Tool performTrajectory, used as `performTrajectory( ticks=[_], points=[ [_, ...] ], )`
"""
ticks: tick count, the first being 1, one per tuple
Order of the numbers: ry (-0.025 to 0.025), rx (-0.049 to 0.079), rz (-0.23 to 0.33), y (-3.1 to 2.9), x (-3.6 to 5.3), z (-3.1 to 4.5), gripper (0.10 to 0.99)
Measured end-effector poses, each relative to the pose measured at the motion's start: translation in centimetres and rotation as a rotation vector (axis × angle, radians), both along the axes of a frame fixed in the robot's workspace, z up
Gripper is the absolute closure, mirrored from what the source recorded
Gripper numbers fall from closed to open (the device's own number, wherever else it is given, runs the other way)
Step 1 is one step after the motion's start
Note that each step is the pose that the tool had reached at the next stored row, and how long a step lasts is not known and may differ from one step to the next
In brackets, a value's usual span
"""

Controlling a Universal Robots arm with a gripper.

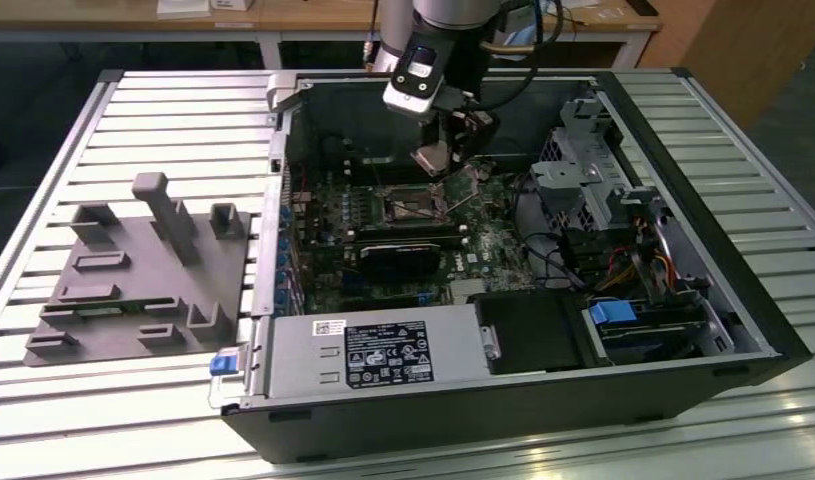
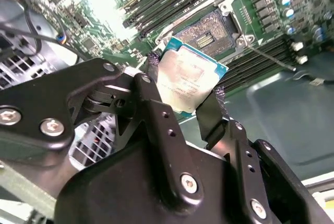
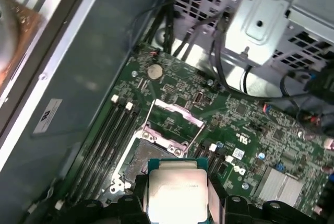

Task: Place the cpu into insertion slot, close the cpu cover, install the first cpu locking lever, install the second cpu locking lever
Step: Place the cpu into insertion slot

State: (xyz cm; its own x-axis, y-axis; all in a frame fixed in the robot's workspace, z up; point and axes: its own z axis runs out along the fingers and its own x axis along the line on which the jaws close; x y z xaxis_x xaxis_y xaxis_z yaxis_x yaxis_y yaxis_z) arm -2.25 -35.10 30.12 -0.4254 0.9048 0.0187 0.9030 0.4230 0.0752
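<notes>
Our gripper (image 2: 185, 80) clamps the cpu (image 2: 192, 75) above the insertion slot (image 2: 206, 35); we should level it, match corners, lower gently.

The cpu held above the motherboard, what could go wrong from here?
The cpu is pinched by its edges between the fingers and looks tilted; it could slip or land skewed on the insertion slot, possibly bending pins. The cpu cover stands open beside the slot; a drifting approach might clip it.
</notes>
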Motion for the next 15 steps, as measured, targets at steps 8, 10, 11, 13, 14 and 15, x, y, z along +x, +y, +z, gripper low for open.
performTrajectory(
  ticks=[8, 10, 11, 13, 14, 15],
  points=[
    [0.0, 0.0, -0.133, 0.0, 0.0, -0.2, 0.549],
    [0.0, -0.001, -0.167, 0.0, 0.0, -0.26, 0.549],
    [0.0, -0.001, -0.185, 0.0, 0.0, -0.28, 0.549],
    [0.0, -0.001, -0.22, 0.0, 0.0, -0.34, 0.549],
    [0.0, -0.001, -0.237, 0.0, 0.0, -0.37, 0.549],
    [0.0, -0.001, -0.255, 0.0, 0.0, -0.41, 0.549]
  ],
)
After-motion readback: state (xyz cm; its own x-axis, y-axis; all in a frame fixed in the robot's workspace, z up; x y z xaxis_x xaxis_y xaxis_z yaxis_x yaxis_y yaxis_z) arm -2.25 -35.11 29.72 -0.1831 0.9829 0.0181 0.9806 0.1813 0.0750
